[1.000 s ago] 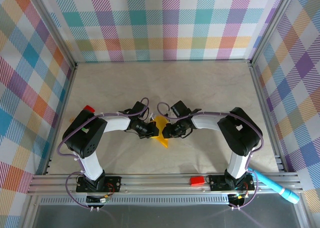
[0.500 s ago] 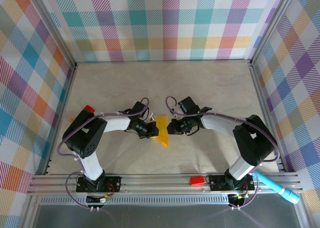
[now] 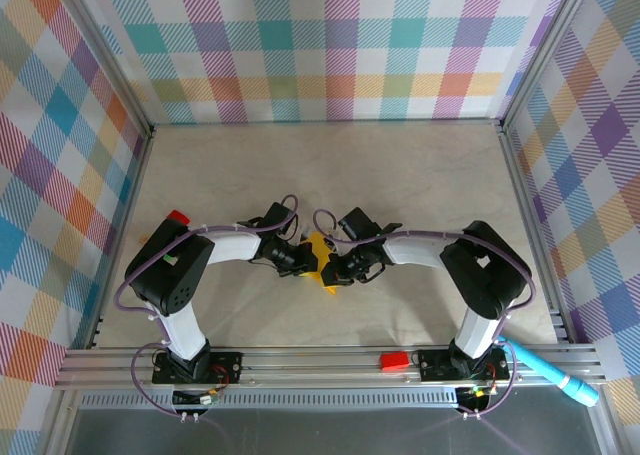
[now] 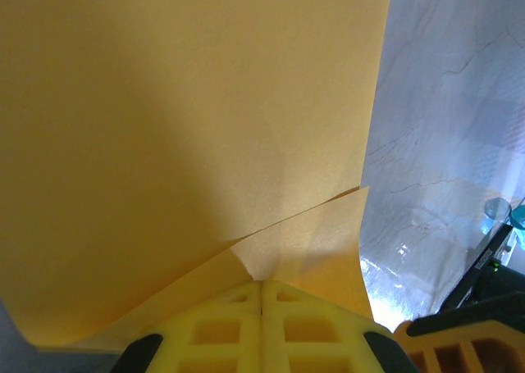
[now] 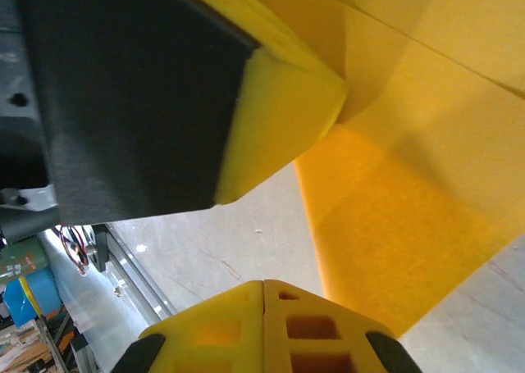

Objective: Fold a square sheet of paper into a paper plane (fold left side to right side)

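The square sheet of paper (image 3: 321, 247), yellow-orange and folded into a narrow pointed paper plane shape, lies mid-table between both grippers. My left gripper (image 3: 312, 262) is shut on its left side. In the left wrist view the paper (image 4: 189, 127) rises from the closed tips of the left gripper (image 4: 262, 284), with a crease running to them. My right gripper (image 3: 333, 271) is shut at the paper's lower right. In the right wrist view the right gripper (image 5: 263, 284) holds nothing, with the paper (image 5: 410, 201) just right of its tip and the left gripper's foam fingers (image 5: 275, 119) above.
One red block (image 3: 178, 217) lies by the left arm and another (image 3: 394, 360) sits on the front rail. A light blue pen-like cylinder (image 3: 555, 375) rests at the front right. Checkered walls enclose the table (image 3: 320, 175) on three sides.
My right gripper drew away to the right, shut its jaws, and has come back against the paper's lower right. The left gripper has kept its hold and place.
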Motion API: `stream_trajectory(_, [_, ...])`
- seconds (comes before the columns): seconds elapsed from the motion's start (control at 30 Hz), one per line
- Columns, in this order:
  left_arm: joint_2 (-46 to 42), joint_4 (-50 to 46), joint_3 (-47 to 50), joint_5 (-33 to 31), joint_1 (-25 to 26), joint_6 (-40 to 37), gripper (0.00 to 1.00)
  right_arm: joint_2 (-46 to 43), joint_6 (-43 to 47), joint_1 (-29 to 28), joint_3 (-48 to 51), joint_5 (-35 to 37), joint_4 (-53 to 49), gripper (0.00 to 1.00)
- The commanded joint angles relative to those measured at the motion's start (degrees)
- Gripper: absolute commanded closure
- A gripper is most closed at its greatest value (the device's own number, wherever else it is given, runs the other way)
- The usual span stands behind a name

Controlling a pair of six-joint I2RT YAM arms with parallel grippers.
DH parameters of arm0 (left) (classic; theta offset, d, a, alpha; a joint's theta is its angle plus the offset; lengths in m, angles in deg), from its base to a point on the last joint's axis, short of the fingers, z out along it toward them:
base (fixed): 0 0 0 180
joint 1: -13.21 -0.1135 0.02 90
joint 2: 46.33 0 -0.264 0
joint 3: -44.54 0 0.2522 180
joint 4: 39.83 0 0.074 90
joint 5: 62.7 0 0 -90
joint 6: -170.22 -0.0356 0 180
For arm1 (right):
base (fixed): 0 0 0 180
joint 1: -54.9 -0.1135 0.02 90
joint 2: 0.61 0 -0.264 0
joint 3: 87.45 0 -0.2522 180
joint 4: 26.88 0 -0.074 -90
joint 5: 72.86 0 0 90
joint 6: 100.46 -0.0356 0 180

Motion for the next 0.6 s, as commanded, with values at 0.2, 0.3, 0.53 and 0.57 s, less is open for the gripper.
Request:
stream_trajectory(0.2, [2.64, -4.27, 1.78, -4.22, 0.42, -0.25, 0.96, 2.62, -1.12, -0.26, 1.91, -0.27, 1.35, 0.96])
stream_trajectory(0.3, [2.74, -4.66, 1.61, -4.45, 0.47, -0.43, 0.96, 3.14, -1.23, -0.31, 2.26, -0.31, 1.61, 0.96])
stream_trajectory(0.53, [2.75, -5.34, 1.17, -4.81, 0.44, -0.79, 0.96, 3.42, -1.06, -0.33, 2.54, 0.15, 0.81, 0.96])
stream_trajectory(0.57, [2.79, -5.41, 1.09, -4.81, 0.45, -0.78, 0.96, 3.42, -0.89, -0.33, 2.61, 0.38, 0.49, 0.96])
